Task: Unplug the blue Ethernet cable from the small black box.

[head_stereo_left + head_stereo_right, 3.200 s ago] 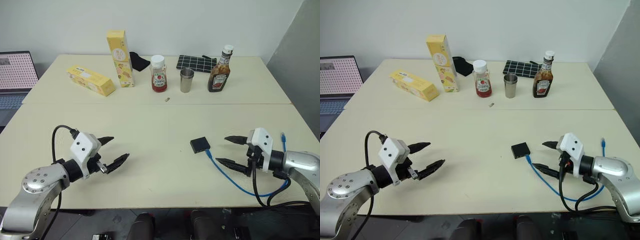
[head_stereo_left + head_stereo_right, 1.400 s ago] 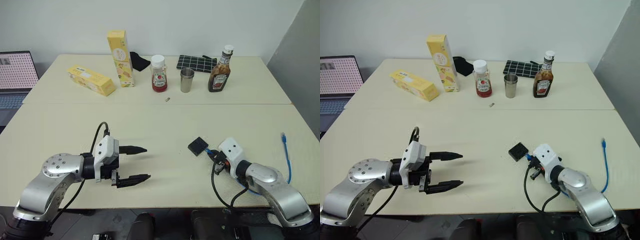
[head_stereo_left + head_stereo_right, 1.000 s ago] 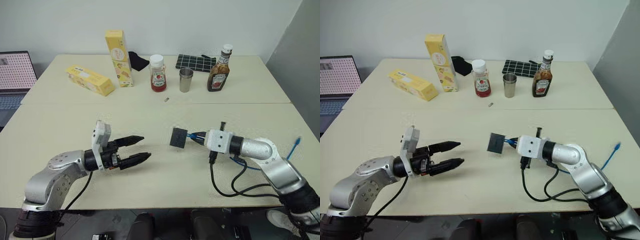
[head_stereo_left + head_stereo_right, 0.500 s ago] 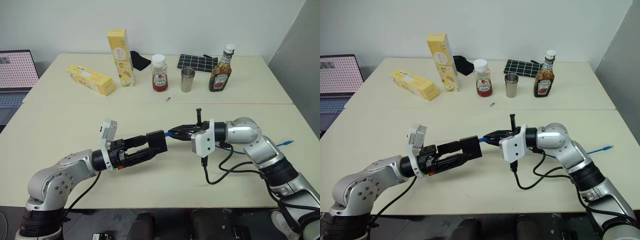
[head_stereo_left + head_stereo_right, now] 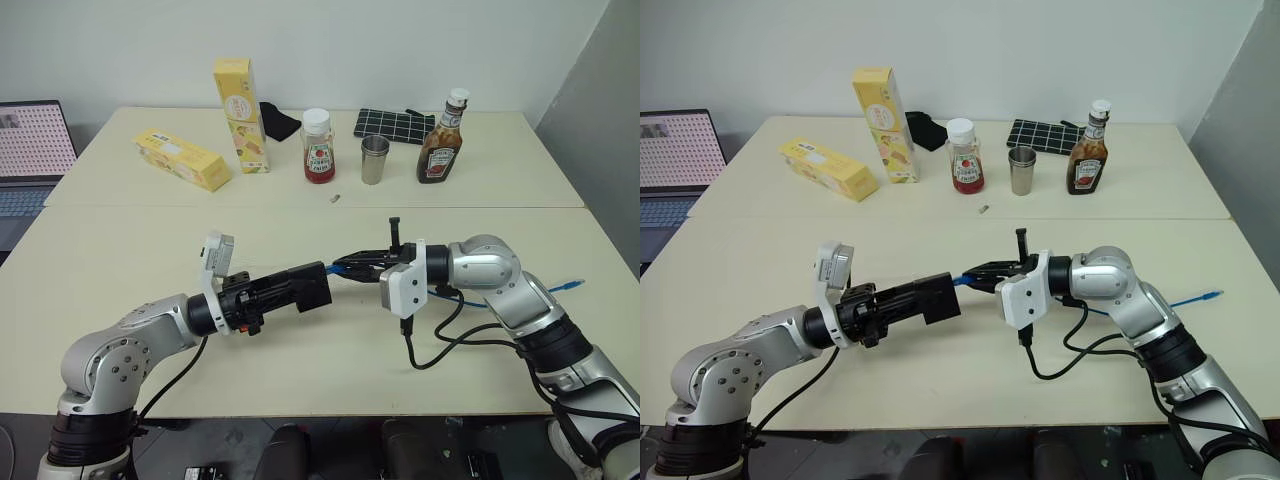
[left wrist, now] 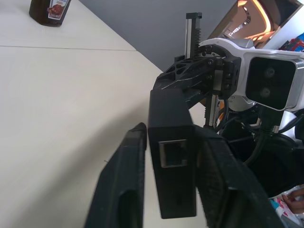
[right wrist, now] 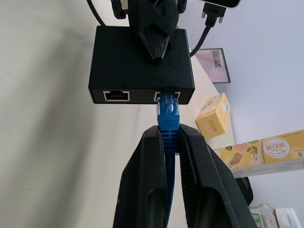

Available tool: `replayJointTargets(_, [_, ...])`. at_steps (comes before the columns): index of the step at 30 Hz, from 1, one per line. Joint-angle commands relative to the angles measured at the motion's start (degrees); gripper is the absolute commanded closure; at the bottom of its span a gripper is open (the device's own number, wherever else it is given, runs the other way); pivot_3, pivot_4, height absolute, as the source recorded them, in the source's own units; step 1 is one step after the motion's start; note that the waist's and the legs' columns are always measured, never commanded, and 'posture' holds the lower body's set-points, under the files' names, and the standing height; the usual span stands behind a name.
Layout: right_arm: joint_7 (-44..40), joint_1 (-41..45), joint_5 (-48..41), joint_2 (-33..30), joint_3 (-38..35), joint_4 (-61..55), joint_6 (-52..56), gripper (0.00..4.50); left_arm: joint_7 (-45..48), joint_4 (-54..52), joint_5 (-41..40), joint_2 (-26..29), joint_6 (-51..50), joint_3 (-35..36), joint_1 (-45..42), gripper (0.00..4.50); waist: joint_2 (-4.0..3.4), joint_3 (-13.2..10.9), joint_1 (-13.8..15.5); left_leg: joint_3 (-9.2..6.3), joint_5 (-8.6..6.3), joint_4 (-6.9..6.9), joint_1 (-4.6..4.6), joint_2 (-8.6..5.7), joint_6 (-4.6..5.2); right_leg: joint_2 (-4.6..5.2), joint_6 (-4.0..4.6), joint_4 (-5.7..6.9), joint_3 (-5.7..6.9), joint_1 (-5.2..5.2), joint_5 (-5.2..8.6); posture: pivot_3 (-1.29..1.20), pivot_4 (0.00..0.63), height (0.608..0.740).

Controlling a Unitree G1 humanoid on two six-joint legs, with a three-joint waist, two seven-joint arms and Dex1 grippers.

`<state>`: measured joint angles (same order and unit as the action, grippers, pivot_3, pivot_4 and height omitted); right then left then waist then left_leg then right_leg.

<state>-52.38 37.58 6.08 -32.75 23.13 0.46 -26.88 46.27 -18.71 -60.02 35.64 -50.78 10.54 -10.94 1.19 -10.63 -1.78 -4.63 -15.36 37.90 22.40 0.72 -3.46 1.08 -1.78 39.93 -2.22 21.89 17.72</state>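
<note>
1. Box (image 5: pixel 312 287) sits at the centre of the left eye view, lifted clear of the worktop (image 5: pixel 300 230) and held between the two arms.
2. Left hand (image 5: pixel 300 290) reaches in from the lower left; its two black fingers are clamped on the box's flat faces. In the left wrist view the fingers (image 6: pixel 124 180) press against either side of the box (image 6: pixel 172 171), with an empty port facing the camera.
3. Right hand (image 5: pixel 352 264) comes in from the right of the frame, closed tight on the cable (image 7: pixel 167 116) just behind its plug.
4. Right wrist view: the plug is seated in a port on the box's edge (image 7: pixel 142 95); a second port beside it is empty. The plug is not out yet.
5. The rest of the cable trails away toward the right edge of the frame, its free end (image 5: pixel 572 286) lying on the table past the right arm.
6. Status: both grips look set, box on one side and plug end on the other. Done: pick-up and bracing. Left: the separation itself.
7. Judgement: a straight pull apart along the plug's line should free it, provided the latch tab is pressed; I cannot tell from these views whether the fingers are on the tab.
8. Risk: if the latch holds, the box may slip in the left hand's grip.
</note>
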Motion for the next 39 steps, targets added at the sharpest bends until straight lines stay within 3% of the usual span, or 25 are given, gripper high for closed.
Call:
replayJointTargets(1, [0.9, 1.1, 0.5, 0.1, -1.9, -0.7, -2.2, 4.39, -0.3, 0.2, -0.8, 0.0, 0.0, 1.2, -0.9, 3.72, 0.0, 0.0, 0.0, 0.0, 0.0, 0.0, 0.0, 0.0, 0.0, 0.0, 0.0, 0.0, 0.0, 0.0, 0.0, 0.0, 0.15, 0.74])
replayJointTargets(3, [1.0, 1.4, 1.9, -0.4, -1.5, -0.3, -4.6, 4.39, -0.2, 0.7, 0.1, 0.2, 0.4, 0.9, -1.2, 3.72, 0.0, 0.0, 0.0, 0.0, 0.0, 0.0, 0.0, 0.0, 0.0, 0.0, 0.0, 0.0, 0.0, 0.0, 0.0, 0.0, 0.15, 0.74])
replayJointTargets(5, [1.0, 1.4, 3.0, -1.6, -1.6, -0.2, -7.3, 3.69, 0.7, 1.4, 2.8, 1.1, 1.8, -0.2, -1.4, 3.72, 0.0, 0.0, 0.0, 0.01, 0.0, 0.0, 0.0, -0.01, 0.0, 0.0, 0.0, 0.0, 0.01, 0.0, 0.0, 0.0, 0.15, 0.74])
replayJointTargets(8, [-0.4, 0.6, 2.0, -3.9, -2.2, -1.0, -8.1, 3.14, 2.6, 2.3, 5.1, 1.8, 3.1, -1.1, -2.0, 3.72, 0.0, 0.0, 0.1, 0.01, 0.0, 0.0, 0.0, -0.03, 0.0, 0.0, 0.0, 0.0, 0.02, 0.0, 0.0, 0.0, 0.15, 0.74])
replayJointTargets(12, [-6.9, -2.5, -7.4, -8.2, -2.8, -6.3, 2.1, 2.2, 5.5, 4.1, 11.0, 2.3, 7.6, -4.1, -3.5, 3.72, 0.0, 0.0, 0.3, 0.02, 0.0, 0.0, 0.01, -0.02, 0.0, 0.0, 0.0, -0.02, 0.0, 0.0, 0.0, 0.0, 0.15, 0.74])
replayJointTargets(16, [-9.2, -5.9, -24.4, -10.5, -5.8, -16.4, 27.3, 2.17, 11.8, 5.3, 15.2, 1.8, 13.9, -6.7, -4.4, 3.72, -0.01, 0.0, 0.2, -0.01, 0.0, -0.01, 0.05, -0.03, 0.0, 0.02, 0.0, -0.04, -0.03, -0.02, 0.0, 0.0, 0.15, 0.74])
replayJointTargets(19, [-5.4, -6.7, -41.3, -10.2, -8.3, -23.3, 48.7, 2.17, 18.5, 7.3, 17.4, 2.3, 18.5, -8.7, -5.4, 3.72, -0.04, 0.0, 0.0, -0.04, 0.0, -0.02, 0.06, 0.04, 0.0, 0.04, 0.02, -0.03, -0.08, 0.0, 0.0, 0.0, 0.15, 0.74])
replayJointTargets(21, [-3.2, -6.7, -46.4, -9.3, -9.6, -25.3, 56.2, 2.17, 21.0, 8.6, 18.1, 2.2, 20.1, -9.1, -6.1, 3.72, -0.04, 0.0, -0.1, -0.08, 0.0, -0.03, 0.06, 0.06, 0.01, 0.05, 0.03, -0.03, -0.07, 0.0, 0.01, 0.0, 0.15, 0.74])
replayJointTargets(29, [4.8, -5.6, -49.5, -2.4, -10.9, -24.0, 68.6, 2.17, 28.3, 11.3, 17.8, 3.0, 19.6, -9.3, -9.1, 3.72, -0.04, 0.0, 0.0, 0.0, -0.01, -0.02, 0.21, -0.05, 0.02, -0.04, 0.02, -0.03, 0.06, 0.15, 0.01, 0.0, 0.15, 0.74])
replayJointTargets(39, [2.3, -3.9, -48.0, 0.0, -9.0, -21.4, 73.3, 2.17, 28.6, 10.8, 18.5, 2.9, 19.9, -8.8, -8.4, 3.72, -0.04, 0.0, -0.1, -0.01, -0.01, -0.01, 0.36, -0.03, 0.02, -0.04, 0.02, -0.01, 0.07, 0.33, 0.01, 0.0, 0.15, 0.74])
